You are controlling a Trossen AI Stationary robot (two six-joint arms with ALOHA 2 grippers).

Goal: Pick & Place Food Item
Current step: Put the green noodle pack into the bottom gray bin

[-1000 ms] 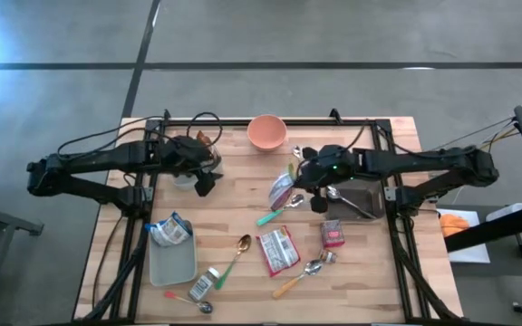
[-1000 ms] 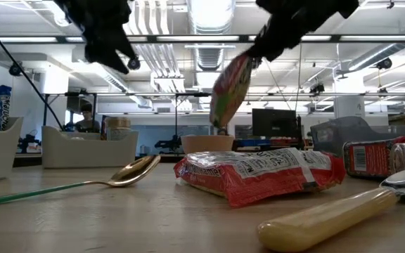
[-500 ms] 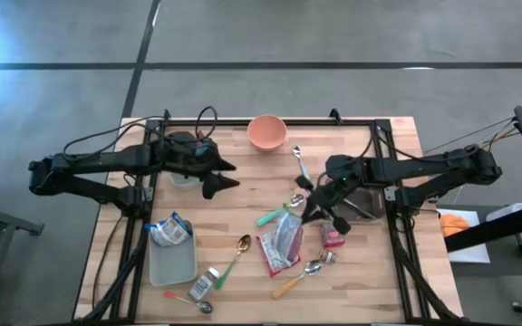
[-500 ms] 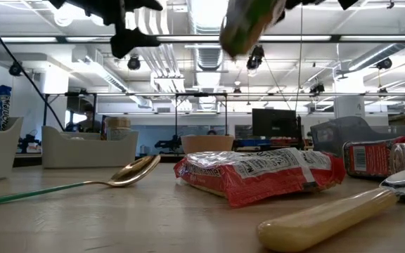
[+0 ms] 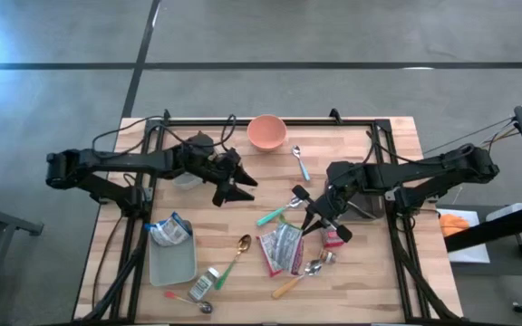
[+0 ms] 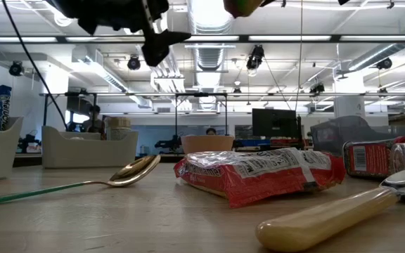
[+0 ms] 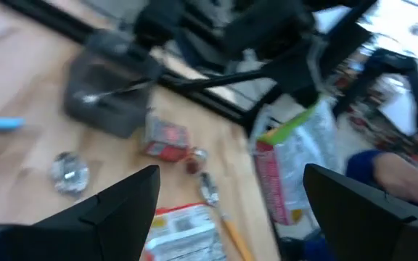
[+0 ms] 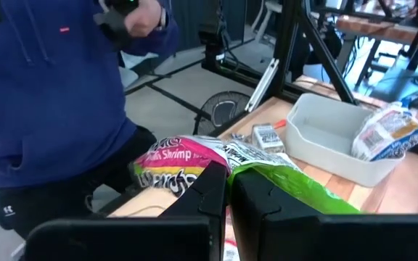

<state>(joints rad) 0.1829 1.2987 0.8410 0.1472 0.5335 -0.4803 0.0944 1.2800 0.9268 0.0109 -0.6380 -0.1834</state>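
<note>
"Shrimp" on held packet

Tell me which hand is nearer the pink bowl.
Left. The left hand hangs open over the table, just below and left of the pink bowl in the overhead view. The right hand, shut on a snack bag, is farther off.

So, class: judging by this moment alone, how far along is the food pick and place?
Done: the right hand is shut on the shrimp snack bag, lifted off the table.
In hand: carrying it; the left hand is open nearby.
Left: setting it down; where isn't shown.
</note>
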